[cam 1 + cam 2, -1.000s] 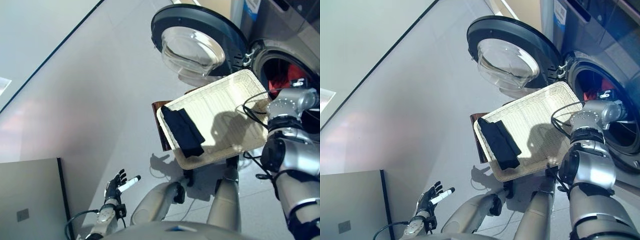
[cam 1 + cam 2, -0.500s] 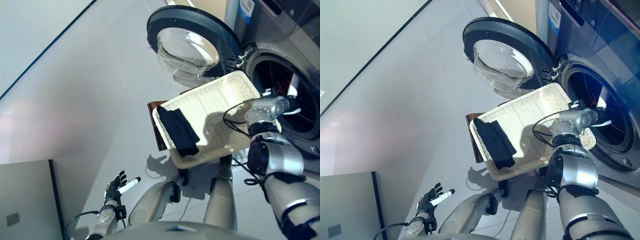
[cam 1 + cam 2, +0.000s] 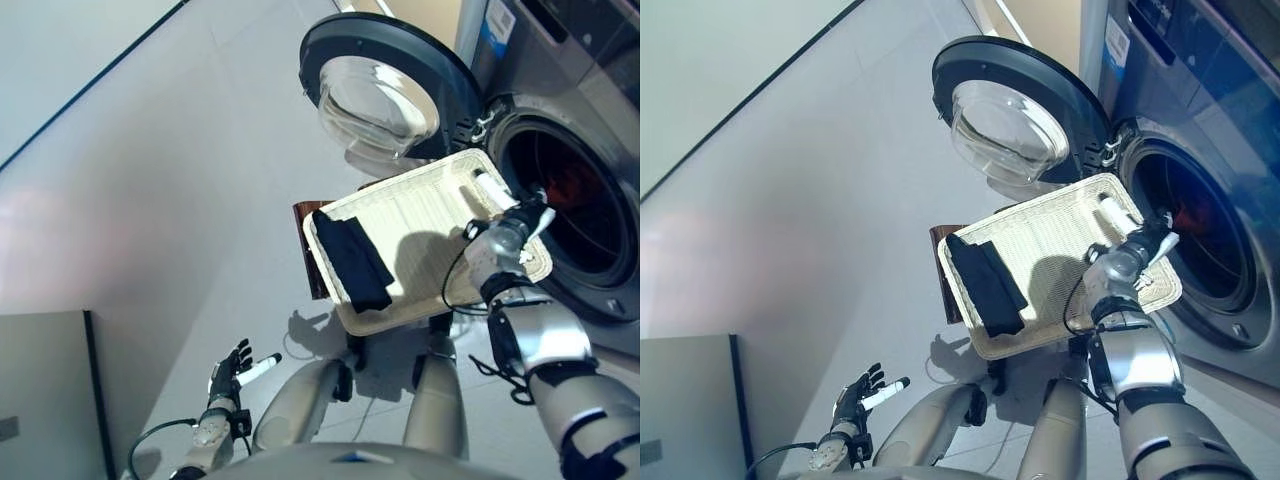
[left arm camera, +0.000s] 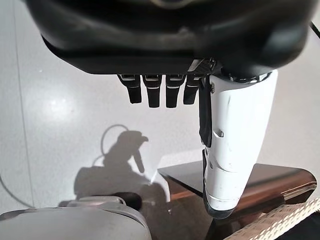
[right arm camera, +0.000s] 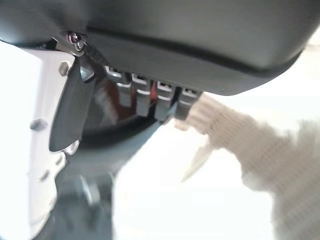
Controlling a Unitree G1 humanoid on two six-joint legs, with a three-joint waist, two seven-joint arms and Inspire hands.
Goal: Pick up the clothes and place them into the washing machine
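Left eye view: right hand [image 3: 505,215] sits over the far edge of the wicker basket [image 3: 420,215], next to the washing machine [image 3: 580,150] opening, fingers straight & holding nothing, white thumb out. Door [image 3: 385,75] swung wide open. Dark folded garment [image 3: 355,262] lies in the basket's left end, well apart from that hand; red cloth [image 3: 572,188] shows inside the drum. Basket rests on a brown stool [image 3: 308,250]. Left hand [image 3: 232,372] hangs low by the floor, fingers relaxed, empty.

Washing machine [image 3: 575,150] cut off at edge — drum contents unclear.
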